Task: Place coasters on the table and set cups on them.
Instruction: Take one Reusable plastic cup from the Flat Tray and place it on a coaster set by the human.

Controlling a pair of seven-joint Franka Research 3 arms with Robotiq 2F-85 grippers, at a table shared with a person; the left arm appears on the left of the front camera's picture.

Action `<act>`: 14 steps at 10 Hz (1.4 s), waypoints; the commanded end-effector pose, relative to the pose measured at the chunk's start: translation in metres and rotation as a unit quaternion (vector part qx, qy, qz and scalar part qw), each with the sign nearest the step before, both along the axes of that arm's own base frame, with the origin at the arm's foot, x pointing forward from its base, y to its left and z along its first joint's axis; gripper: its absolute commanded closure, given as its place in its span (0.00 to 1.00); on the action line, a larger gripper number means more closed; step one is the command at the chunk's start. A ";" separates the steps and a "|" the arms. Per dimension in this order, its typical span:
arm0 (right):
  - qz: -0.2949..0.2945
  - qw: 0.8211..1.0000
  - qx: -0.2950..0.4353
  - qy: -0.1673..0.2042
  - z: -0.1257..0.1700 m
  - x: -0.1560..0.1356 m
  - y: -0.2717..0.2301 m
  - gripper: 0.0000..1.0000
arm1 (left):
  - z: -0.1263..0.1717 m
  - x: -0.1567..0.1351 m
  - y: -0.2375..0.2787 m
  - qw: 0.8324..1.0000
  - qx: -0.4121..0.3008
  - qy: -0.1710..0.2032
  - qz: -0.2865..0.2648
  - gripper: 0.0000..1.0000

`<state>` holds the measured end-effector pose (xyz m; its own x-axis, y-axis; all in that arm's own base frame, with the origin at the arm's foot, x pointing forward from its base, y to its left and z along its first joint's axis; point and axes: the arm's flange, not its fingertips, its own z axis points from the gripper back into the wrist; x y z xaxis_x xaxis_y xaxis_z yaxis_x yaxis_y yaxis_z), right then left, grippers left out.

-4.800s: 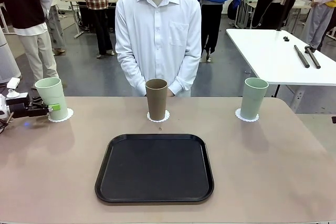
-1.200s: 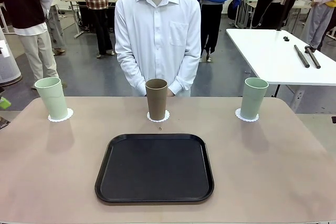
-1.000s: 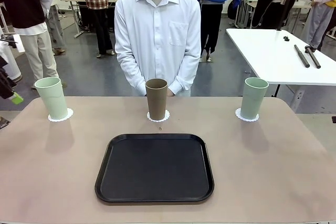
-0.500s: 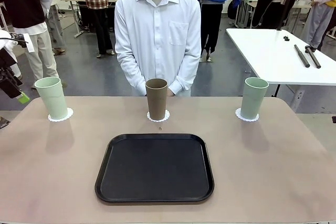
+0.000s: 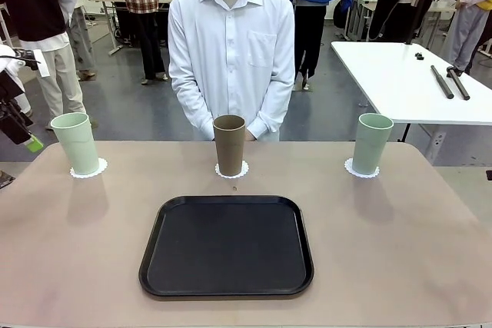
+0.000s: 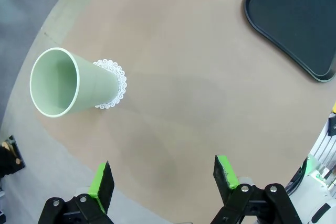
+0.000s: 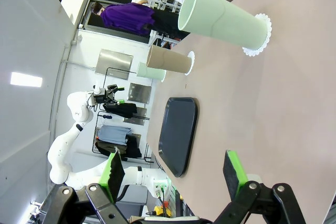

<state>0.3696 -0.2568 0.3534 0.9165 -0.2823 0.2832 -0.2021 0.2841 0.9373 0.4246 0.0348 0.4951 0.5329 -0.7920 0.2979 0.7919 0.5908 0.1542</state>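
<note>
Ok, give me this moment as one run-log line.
cups: three upright, each on a coaster | tray: bare | left gripper: open, holding nothing, off table edge | right gripper: open, holding nothing

Large beige-tan tabletop [image 5: 400, 236]: matt, smooth, faint soft reflections only. Black square plastic tray [image 5: 227, 245]: smooth with a low sheen along its raised rim. Two pale mint-green tumblers [image 5: 76, 144] [image 5: 372, 144] and one tan-brown tumbler [image 5: 229, 145]: matt, even, plastic-like. White lacy paper coasters [image 6: 116, 84]: thin, dull, scalloped. Gripper pads [image 6: 101, 180]: bright green, rubbery; fingers black, satin.
</note>
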 end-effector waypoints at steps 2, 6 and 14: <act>0.000 1.000 0.001 -0.001 0.000 0.000 0.001 0.00 | 0.000 0.001 0.000 1.000 0.005 -0.001 -0.002 0.00; 0.000 1.000 0.001 -0.001 0.000 0.000 0.001 0.00 | -0.015 -0.019 0.005 0.997 -0.031 0.022 0.073 0.00; 0.000 1.000 0.001 -0.001 0.000 0.000 0.001 0.00 | -0.062 -0.072 0.021 0.969 -0.067 0.166 0.170 0.00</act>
<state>0.3695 -0.2569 0.3534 0.9165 -0.2825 0.2832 -0.2021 0.2841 0.9373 0.3455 0.0537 0.4371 0.8473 -0.5122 0.1408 0.5308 0.8262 -0.1889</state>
